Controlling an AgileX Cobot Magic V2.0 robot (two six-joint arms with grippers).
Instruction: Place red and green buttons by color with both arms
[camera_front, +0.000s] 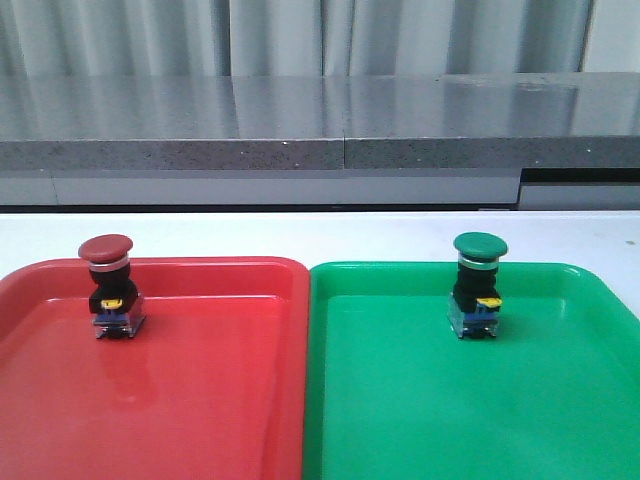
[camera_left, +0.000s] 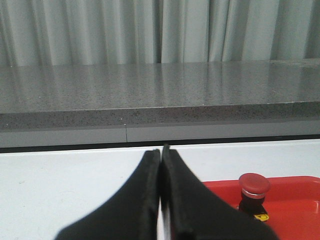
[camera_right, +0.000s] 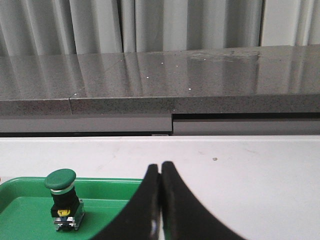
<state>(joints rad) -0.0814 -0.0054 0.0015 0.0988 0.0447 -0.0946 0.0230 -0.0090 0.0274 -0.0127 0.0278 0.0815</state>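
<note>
The red button (camera_front: 112, 286) stands upright in the red tray (camera_front: 200, 400), near its far left corner. The green button (camera_front: 478, 285) stands upright in the green tray (camera_front: 400, 420), toward its far side. Neither arm shows in the front view. My left gripper (camera_left: 160, 151) is shut and empty, drawn back from the red button (camera_left: 254, 194), which stands beside its fingers. My right gripper (camera_right: 160, 166) is shut and empty, drawn back from the green button (camera_right: 62, 199).
The two trays lie side by side on a white table (camera_front: 320, 235). A grey stone ledge (camera_front: 320, 125) runs along the far side, with curtains behind it.
</note>
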